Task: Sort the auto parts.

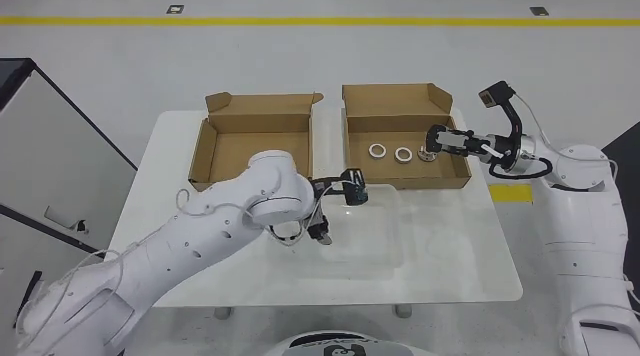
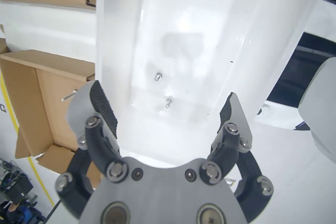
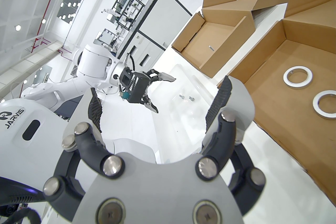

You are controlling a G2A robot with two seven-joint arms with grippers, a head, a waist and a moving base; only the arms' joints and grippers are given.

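Two small metal bolts (image 2: 157, 76) (image 2: 168, 102) lie in a clear plastic tray (image 2: 118, 25) in the middle of the table. My left gripper (image 2: 164, 93) hangs open just above them, nothing between its fingers; in the top view it (image 1: 355, 192) is over the tray's left side. The left cardboard box (image 1: 255, 141) holds one bolt (image 3: 210, 48). In the right cardboard box (image 1: 405, 171) lie two metal rings (image 3: 298, 77) (image 3: 325, 104). My right gripper (image 1: 432, 143) is open and empty over that box's right side.
The two open boxes stand side by side along the table's back edge, flaps up. The tray (image 1: 400, 256) takes up the table's centre, with bare white tabletop to its left and right.
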